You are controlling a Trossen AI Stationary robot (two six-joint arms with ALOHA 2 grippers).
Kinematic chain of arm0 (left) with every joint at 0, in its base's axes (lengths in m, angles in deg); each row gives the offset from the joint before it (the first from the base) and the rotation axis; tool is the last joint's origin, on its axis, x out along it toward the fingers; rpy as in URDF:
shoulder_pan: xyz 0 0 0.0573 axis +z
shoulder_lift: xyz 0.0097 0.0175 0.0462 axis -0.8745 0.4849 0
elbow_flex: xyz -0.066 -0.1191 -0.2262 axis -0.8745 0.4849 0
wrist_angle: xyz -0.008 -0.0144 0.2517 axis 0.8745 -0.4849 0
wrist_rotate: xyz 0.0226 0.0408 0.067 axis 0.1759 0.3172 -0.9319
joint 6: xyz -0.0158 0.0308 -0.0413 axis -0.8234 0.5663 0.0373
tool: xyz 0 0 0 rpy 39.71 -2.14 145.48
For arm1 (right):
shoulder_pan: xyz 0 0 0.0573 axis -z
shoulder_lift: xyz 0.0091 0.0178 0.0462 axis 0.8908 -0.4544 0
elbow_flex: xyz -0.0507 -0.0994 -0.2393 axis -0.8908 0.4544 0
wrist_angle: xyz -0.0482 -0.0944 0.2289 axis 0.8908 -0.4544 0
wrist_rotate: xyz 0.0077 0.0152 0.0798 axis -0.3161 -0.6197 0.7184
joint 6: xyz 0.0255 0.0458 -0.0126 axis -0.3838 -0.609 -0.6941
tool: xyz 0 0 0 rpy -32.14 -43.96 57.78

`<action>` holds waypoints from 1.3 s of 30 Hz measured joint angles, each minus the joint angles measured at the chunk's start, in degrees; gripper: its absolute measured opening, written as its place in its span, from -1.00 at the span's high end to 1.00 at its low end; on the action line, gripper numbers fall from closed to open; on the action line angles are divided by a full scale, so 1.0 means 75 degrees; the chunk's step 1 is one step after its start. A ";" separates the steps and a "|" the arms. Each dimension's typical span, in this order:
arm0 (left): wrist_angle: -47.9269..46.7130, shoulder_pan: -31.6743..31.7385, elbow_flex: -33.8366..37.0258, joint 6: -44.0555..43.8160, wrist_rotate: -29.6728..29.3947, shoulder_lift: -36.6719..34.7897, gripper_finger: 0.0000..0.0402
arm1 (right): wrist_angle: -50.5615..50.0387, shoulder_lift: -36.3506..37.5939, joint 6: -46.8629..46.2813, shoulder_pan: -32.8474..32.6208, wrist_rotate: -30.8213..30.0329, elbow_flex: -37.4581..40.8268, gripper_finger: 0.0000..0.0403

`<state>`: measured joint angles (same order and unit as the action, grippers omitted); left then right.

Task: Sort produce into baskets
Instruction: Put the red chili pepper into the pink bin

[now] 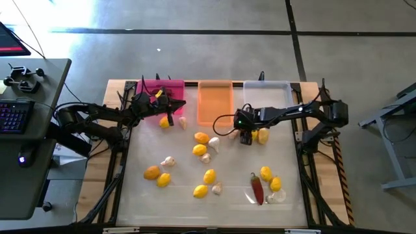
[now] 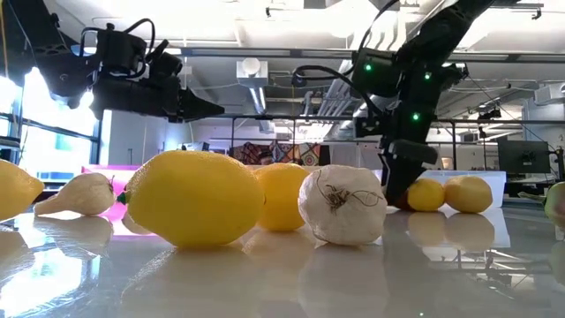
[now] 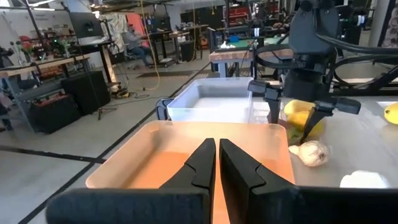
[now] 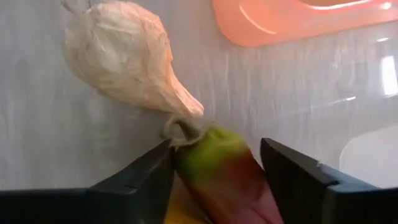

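Observation:
My right gripper [image 1: 247,136] [image 4: 217,148] is open and points down at the table's middle, near the orange basket [image 1: 214,101]. Its fingers stand on either side of the stem end of a green-and-red chili pepper [image 4: 224,180], which lies on the table. A garlic bulb [image 4: 118,56] lies just beyond the stem. My left gripper [image 1: 170,112] [image 3: 216,163] is shut and empty, above the table by the pink basket [image 1: 151,86]. The clear basket [image 1: 266,94] stands to the right of the orange one. Lemons [image 1: 201,137], garlic bulbs [image 1: 169,160] and another red chili [image 1: 257,188] lie scattered on the table. My right gripper comes at the pepper from above, its fingers across the pepper's stem end [image 4: 199,146]. One finger [image 4: 155,171] stands close against the pepper's side and the other [image 4: 292,171] stands off it. I cannot tell whether the near finger touches.
A lemon [image 1: 263,135] lies right beside my right gripper and another [image 1: 164,122] below my left gripper. A yellow item [image 1: 158,95] is in the pink basket. Lemons and garlic [image 2: 342,205] crowd the table's near half. A desk with a keyboard [image 1: 13,117] stands left of the table.

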<state>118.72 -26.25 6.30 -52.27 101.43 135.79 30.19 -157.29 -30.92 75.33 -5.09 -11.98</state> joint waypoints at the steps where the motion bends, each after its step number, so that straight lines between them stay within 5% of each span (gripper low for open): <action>1: -0.0006 0.0000 0.0000 0.0002 0.0000 0.0000 0.96 | -0.0010 0.0000 0.0059 0.0000 0.0001 0.0000 0.01; 8: 0.0008 0.0000 0.0000 0.0011 0.0000 0.0000 0.96 | -0.0055 0.0069 0.0170 -0.0048 -0.0010 0.0000 0.38; 24: -0.0085 -0.0003 0.0000 0.0041 0.0000 0.0000 0.96 | -0.1711 0.0390 -0.0505 -0.0861 -0.0701 -0.1679 0.36; 32: -0.0283 -0.0155 0.0000 0.0282 0.0006 0.0000 0.96 | -0.0216 0.1743 -0.0338 -0.0956 -0.1020 -0.1033 0.36; 39: -0.0234 -0.0467 -0.0205 0.0487 0.0019 0.0000 0.96 | 0.3903 0.2874 0.0757 -0.0795 -0.0886 0.0513 0.36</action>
<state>116.97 -29.75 4.76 -48.62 101.57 135.79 59.46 -135.74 -25.24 69.37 -11.73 -8.13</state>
